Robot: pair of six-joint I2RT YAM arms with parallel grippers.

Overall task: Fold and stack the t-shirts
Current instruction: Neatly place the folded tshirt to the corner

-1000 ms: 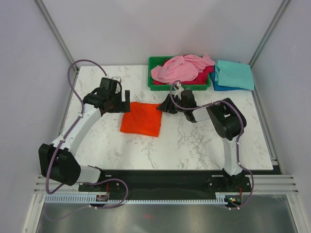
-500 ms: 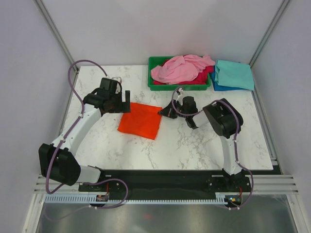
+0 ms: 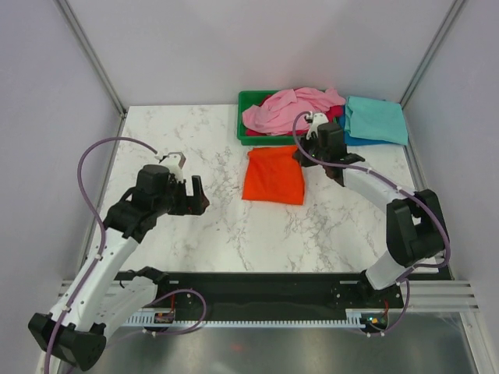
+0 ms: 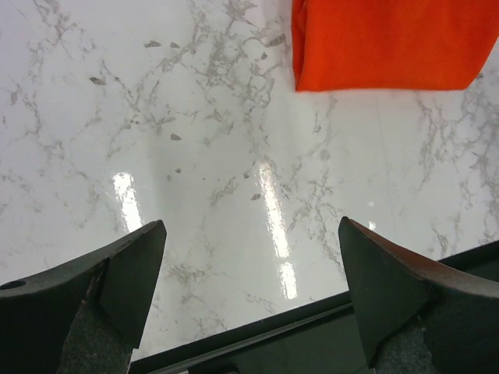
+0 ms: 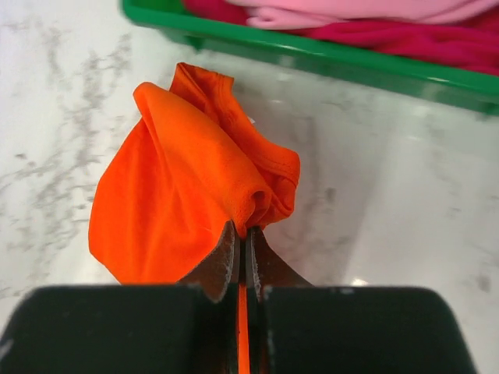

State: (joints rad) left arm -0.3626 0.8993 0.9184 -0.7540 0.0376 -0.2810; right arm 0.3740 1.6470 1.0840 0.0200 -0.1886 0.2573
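Right wrist view: the right gripper (image 5: 240, 232) is pinched tight on the bunched orange t-shirt (image 5: 171, 195), with the green tray (image 5: 312, 56) just ahead. The left gripper (image 4: 251, 226) stands wide and holds nothing.

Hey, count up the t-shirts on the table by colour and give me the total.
orange t-shirt: 1
light pink t-shirt: 1
magenta t-shirt: 1
teal t-shirt: 1
blue t-shirt: 1
Total: 5
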